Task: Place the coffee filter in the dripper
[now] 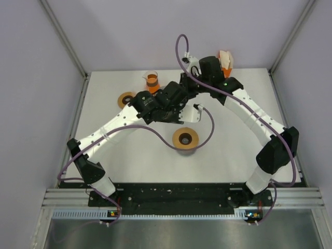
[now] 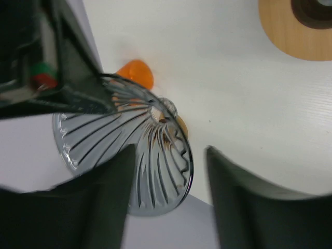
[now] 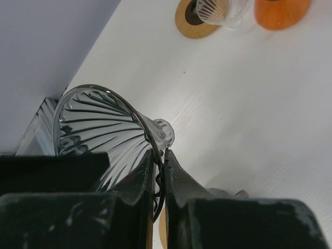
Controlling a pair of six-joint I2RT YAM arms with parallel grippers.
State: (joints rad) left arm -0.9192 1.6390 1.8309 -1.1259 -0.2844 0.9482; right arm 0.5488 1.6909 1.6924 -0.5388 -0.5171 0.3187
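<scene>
A clear ribbed glass dripper [image 3: 98,129] hangs tilted above the table, also in the left wrist view [image 2: 155,171]. My right gripper [image 3: 162,155] is shut on its rim; in the top view it [image 1: 182,89] sits mid-table. My left gripper [image 2: 171,155] is open, its fingers [image 2: 104,202] on either side of the dripper's rim without closing on it; in the top view it [image 1: 174,106] is just under the right one. What looks like a white paper filter [image 1: 225,58] stands in an orange holder at the back right, away from both grippers.
A second glass dripper [image 3: 218,10] rests by a wooden ring [image 3: 188,23], next to an orange cup [image 3: 280,10]; in the top view they sit at the back left [image 1: 151,81]. A wooden ring stand [image 1: 185,138] lies in the middle. Purple cables run along my arms above the table.
</scene>
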